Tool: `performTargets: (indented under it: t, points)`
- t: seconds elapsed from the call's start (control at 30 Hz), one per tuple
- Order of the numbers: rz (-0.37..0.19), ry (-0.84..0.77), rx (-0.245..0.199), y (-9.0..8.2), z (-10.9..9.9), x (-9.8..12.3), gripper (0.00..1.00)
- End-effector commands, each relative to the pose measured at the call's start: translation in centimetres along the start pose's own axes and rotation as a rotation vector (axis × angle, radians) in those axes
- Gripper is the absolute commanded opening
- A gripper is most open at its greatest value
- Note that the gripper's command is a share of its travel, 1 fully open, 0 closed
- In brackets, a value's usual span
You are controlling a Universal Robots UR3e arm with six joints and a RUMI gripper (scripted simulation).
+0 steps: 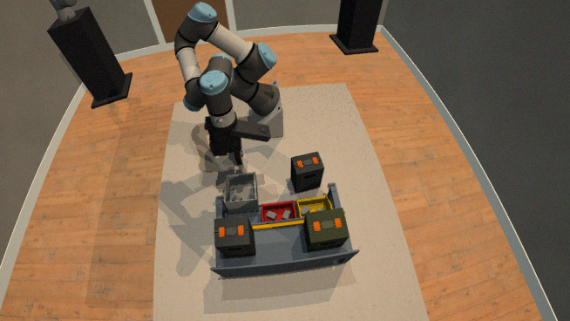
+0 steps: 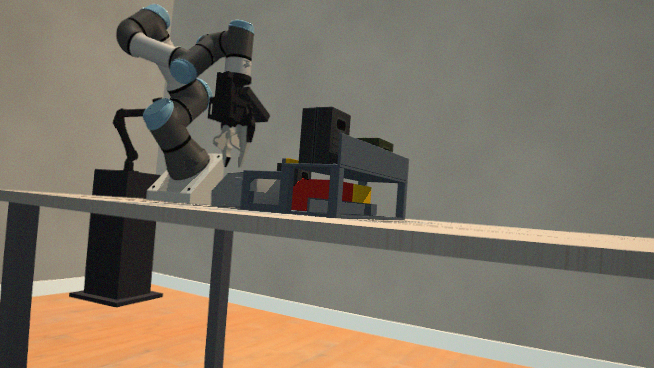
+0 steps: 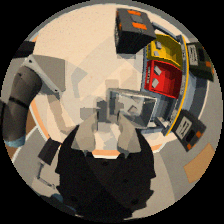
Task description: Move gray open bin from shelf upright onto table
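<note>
The gray open bin (image 1: 240,192) stands upright, partly under the left end of the blue-gray shelf (image 1: 279,244) and partly out on the table toward the robot base. Small gray parts lie inside it. It also shows in the side view (image 2: 231,189) and in the wrist view (image 3: 132,107). My gripper (image 1: 236,160) (image 2: 234,150) hangs pointing down, a little above the bin's near rim and on the robot side of it. Its fingers stand a small way apart with nothing between them, clear of the bin.
A red bin (image 1: 278,211) and a yellow bin (image 1: 314,204) sit beside the gray bin under the shelf. A dark case (image 1: 234,235) and a green case (image 1: 326,228) stand on the shelf top. Another dark case (image 1: 307,171) stands on the table.
</note>
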State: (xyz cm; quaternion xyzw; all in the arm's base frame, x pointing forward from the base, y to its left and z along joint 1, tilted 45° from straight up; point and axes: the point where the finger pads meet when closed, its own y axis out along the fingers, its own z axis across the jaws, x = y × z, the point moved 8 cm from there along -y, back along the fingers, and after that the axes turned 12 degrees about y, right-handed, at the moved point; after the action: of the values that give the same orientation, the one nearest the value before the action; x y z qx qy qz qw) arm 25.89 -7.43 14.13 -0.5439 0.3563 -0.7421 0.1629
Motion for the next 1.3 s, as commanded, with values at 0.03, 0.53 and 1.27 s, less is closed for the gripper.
performTargets:
  t: [0.03, 0.53, 1.27]
  points:
    - [0.000, 0.001, 0.002, 0.0, 0.0, 0.0, 0.26]
    - [0.000, 0.001, 0.002, 0.3, 0.0, 0.0, 0.26]
    - [0.000, 0.001, 0.002, -0.8, 3.1, -0.3, 0.20]
